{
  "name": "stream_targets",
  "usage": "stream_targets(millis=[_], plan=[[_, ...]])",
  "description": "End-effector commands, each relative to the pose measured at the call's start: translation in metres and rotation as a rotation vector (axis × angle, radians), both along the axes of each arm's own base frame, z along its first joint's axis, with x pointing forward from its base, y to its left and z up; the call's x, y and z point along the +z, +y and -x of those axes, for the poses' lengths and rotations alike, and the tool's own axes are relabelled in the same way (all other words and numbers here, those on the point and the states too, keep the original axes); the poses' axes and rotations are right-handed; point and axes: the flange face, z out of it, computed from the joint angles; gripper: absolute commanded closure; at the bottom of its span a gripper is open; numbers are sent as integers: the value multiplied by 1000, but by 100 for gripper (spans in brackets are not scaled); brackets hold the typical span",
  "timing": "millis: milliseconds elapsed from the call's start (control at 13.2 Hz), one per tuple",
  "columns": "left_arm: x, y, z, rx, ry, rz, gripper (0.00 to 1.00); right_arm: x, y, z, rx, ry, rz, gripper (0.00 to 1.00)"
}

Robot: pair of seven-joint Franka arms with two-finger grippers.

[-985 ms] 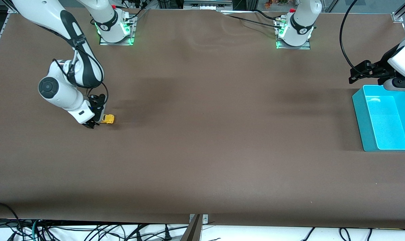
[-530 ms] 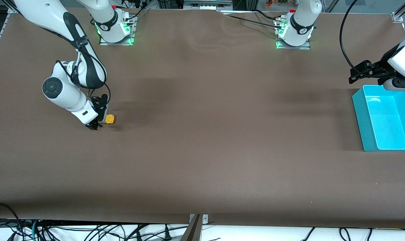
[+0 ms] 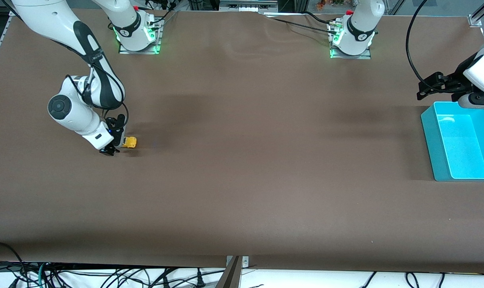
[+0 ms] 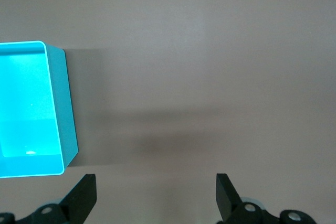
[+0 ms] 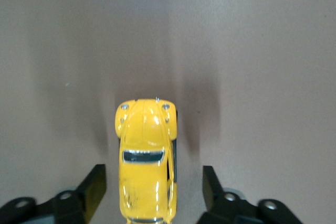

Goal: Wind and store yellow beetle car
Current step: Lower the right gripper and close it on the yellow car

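The yellow beetle car (image 3: pixel 130 142) stands on the brown table toward the right arm's end. My right gripper (image 3: pixel 116 145) is low over the car's rear half. In the right wrist view the car (image 5: pixel 147 150) lies lengthwise between the two black fingers (image 5: pixel 94 184), with a narrow gap on each side, so the right gripper (image 5: pixel 155 182) is open and not touching it. My left gripper (image 3: pixel 423 90) waits open over the table beside the teal bin, nothing between its fingers (image 4: pixel 84 195).
A teal open bin (image 3: pixel 430 136) sits at the left arm's end of the table, its wall (image 4: pixel 67 114) showing in the left wrist view. Nothing lies in it. Cables hang below the table's front edge.
The right gripper's fingers have drawn closer together around the car and the arm has shifted slightly. The car has barely moved. The left arm has stayed still.
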Motion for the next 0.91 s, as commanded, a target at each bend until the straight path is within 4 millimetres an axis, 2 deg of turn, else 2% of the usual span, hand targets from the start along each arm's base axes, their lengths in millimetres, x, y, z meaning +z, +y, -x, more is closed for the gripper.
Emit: stream_targets(millis=[0, 76, 379, 833], plan=[[6, 1, -3, -6, 6, -16, 0, 0, 11, 6, 14, -14, -30, 33], [6, 1, -3, -6, 6, -16, 0, 0, 14, 7, 17, -12, -32, 35], [6, 1, -3, -6, 6, -16, 0, -2, 15, 8, 19, -9, -33, 59], [6, 2, -3, -5, 6, -16, 0, -2, 6, 8, 26, -8, -33, 60]])
